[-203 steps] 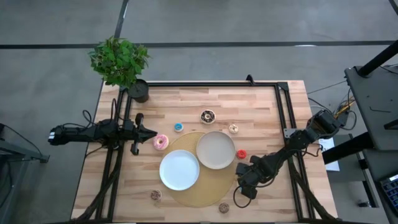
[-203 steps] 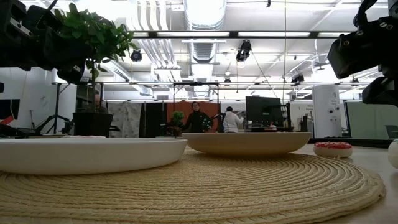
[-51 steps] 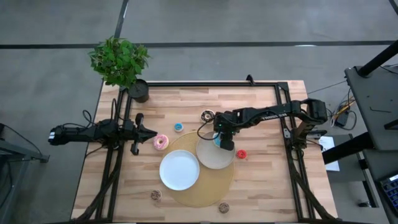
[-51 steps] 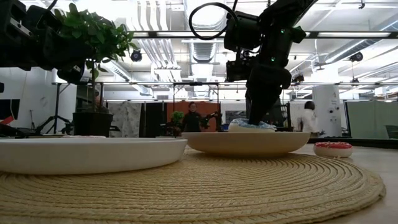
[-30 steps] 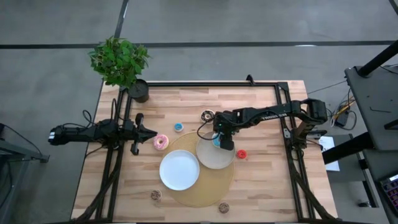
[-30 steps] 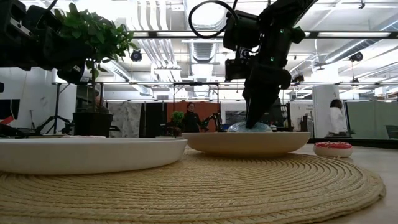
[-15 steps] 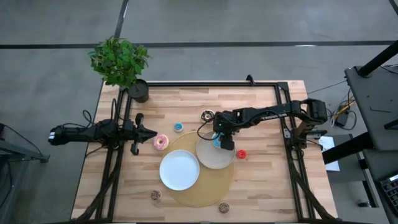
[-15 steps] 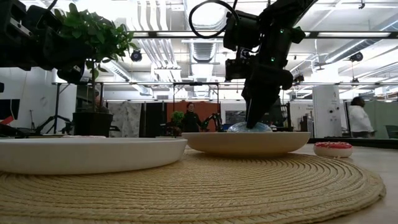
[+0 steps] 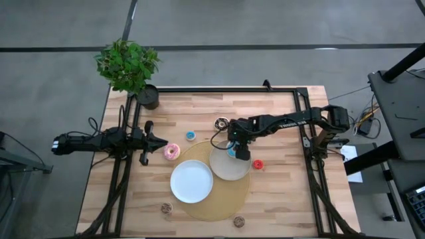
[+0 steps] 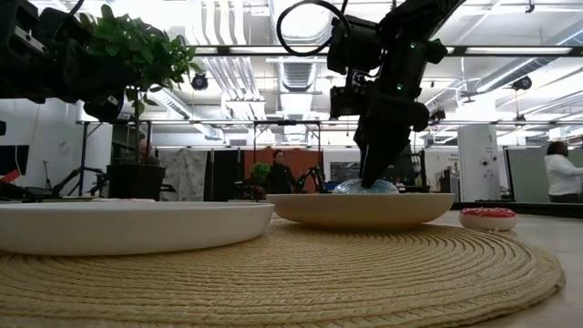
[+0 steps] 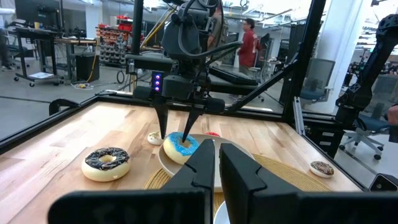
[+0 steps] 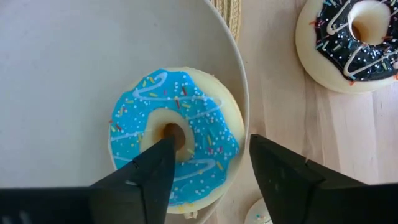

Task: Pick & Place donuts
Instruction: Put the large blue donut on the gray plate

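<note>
I have the right gripper (image 12: 208, 168) down over the beige plate (image 9: 226, 169), at the plate's edge nearest the chocolate donut (image 12: 348, 38). Its fingers (image 12: 146, 171) are spread apart, not pinching anything. The blue-sprinkled donut (image 12: 177, 140) lies flat in the plate right under them, close against the plate's rim. One fingertip sits over the donut's hole, and the other (image 12: 280, 165) stands outside the donut's outer edge, over the plate rim, so one side of the ring lies between the two fingers. I cannot tell whether either tip is touching the icing.

From the left wrist view the same gripper (image 11: 180, 124) points straight down with both tips at the blue-sprinkled donut (image 11: 181, 146), and the chocolate donut (image 11: 106, 163) rests on the wooden table (image 9: 279, 199) just beside the plate. A small cream mini donut (image 12: 264, 214) lies on the wood just beyond the outer finger.

In the high view a red mini donut (image 9: 257, 164) sits on the table near the right gripper (image 9: 234, 150), on the side away from the white plate (image 9: 191, 182). Both plates rest on the round woven mat (image 9: 219, 207).

The left gripper (image 9: 161, 141) waits at the table's left side with its fingers (image 11: 245, 171) pressed together and nothing between them. The pink donut (image 9: 172, 152) lies on the wood just ahead of those fingertips, and a blue mini donut (image 9: 190, 136) sits a little further on. Two brown mini donuts (image 9: 166, 208) lie well away from both grippers, near the table's front edge
</note>
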